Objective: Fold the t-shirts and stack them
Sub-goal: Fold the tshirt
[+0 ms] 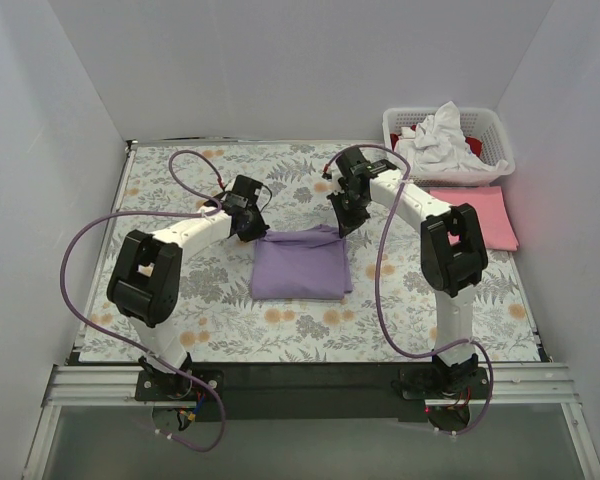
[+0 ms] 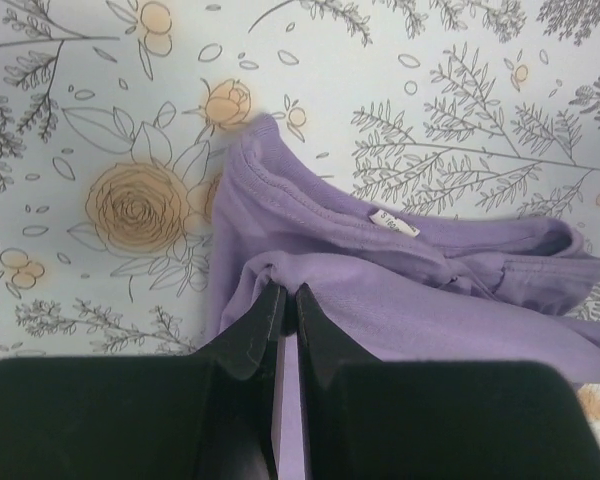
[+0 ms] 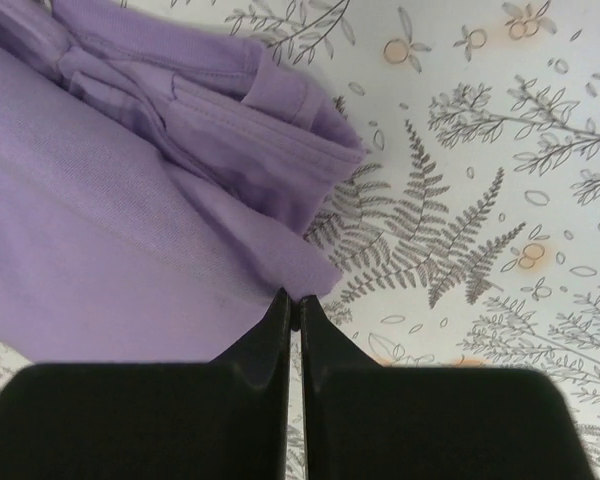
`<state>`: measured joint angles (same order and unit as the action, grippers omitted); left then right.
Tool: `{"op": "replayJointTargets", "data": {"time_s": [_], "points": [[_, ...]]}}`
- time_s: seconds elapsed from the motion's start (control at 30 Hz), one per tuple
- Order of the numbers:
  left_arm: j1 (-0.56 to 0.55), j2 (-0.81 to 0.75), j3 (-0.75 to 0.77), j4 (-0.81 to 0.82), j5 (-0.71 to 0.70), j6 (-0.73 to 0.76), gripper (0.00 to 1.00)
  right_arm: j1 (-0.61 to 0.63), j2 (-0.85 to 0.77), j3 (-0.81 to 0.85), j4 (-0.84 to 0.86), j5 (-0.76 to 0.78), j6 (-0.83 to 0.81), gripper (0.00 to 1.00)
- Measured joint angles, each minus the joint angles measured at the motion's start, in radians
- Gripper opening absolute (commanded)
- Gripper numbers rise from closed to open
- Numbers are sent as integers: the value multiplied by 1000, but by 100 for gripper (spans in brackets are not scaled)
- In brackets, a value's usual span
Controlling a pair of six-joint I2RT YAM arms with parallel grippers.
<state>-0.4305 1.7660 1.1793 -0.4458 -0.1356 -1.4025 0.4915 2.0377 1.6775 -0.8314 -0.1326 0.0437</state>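
Observation:
A lavender-purple t-shirt lies folded in a rough rectangle at the middle of the floral cloth. My left gripper is shut on its far left corner; the left wrist view shows the fabric bunched between the fingertips, collar label up. My right gripper is shut on its far right corner, with the fabric pinched at the tips. A pink t-shirt lies folded flat at the right. White and red t-shirts sit crumpled in the basket.
A white plastic lattice basket stands at the back right corner. The floral-patterned cloth covers the table. White walls close in on the left, back and right.

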Motion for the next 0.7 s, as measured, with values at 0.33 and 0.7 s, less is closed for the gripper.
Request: {"op": "replayJointTargets", "data": {"time_s": [0.33,0.7], "points": [[4,13,-23,118,-65,-27,0,-18,24,0,119,20,2,1],[4,-152,-161,188,-98,-86,0,-18,-74,-68,204,4,6,1]]}}
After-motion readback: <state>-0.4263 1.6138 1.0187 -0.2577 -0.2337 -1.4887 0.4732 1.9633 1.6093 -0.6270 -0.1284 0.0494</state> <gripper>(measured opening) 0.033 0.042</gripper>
